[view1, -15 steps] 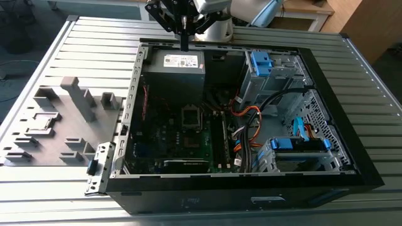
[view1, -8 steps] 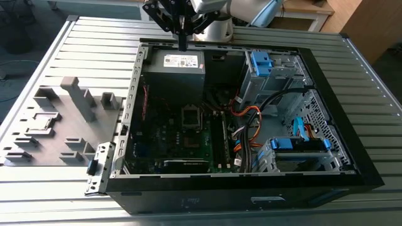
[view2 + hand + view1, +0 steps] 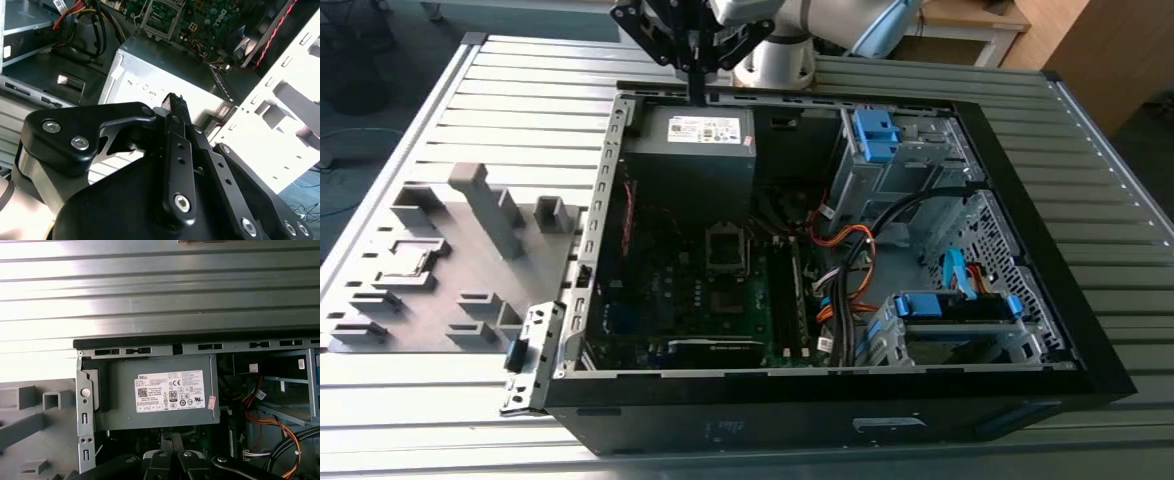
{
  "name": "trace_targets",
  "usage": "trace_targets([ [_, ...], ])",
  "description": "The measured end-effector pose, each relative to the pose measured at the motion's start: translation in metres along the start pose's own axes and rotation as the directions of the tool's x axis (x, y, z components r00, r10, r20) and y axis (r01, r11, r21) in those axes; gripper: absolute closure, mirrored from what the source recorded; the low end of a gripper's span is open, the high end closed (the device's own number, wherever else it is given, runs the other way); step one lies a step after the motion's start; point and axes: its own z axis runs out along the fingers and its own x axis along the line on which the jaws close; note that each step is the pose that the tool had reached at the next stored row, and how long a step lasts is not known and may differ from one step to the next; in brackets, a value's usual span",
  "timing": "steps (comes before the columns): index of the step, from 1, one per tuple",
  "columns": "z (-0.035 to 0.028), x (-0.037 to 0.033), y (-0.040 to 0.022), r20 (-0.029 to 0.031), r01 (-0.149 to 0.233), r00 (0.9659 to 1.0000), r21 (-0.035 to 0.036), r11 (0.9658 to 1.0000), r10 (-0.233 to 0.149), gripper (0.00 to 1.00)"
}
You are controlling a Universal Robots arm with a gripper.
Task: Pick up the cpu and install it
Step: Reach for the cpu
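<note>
So here's where we're at: the gripper (image 3: pixel 698 95) hangs above the far edge of the open computer case (image 3: pixel 720 425), right over the power supply (image 3: pixel 687 165) with the white label. In both wrist views the fingers look pressed together, and we can't spot anything pinched between them, so we'd call it closed and empty.

The cpu (image 3: pixel 411 262), as best we can make out, is the small pale square sitting in a recess of the grey fixture tray (image 3: pixel 480 300), on the slatted table (image 3: pixel 440 420) at the exterior view's left, well apart from the gripper. The recess probably keeps it flat and in a known spot for a clean grab.

The case lies on its side with the panel off, so the motherboard (image 3: pixel 720 300) faces up and the socket (image 3: pixel 724 248) can be reached from straight above. Our read is that the pick hasn't happened yet.
</note>
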Motion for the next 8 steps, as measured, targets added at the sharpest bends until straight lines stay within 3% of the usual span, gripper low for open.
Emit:
trace_targets([
  [8, 0.0003, 0.0096, 0.0027, 0.0000, 0.000, 1.0000, 0.0000, 1.0000, 0.000, 0.89],
])
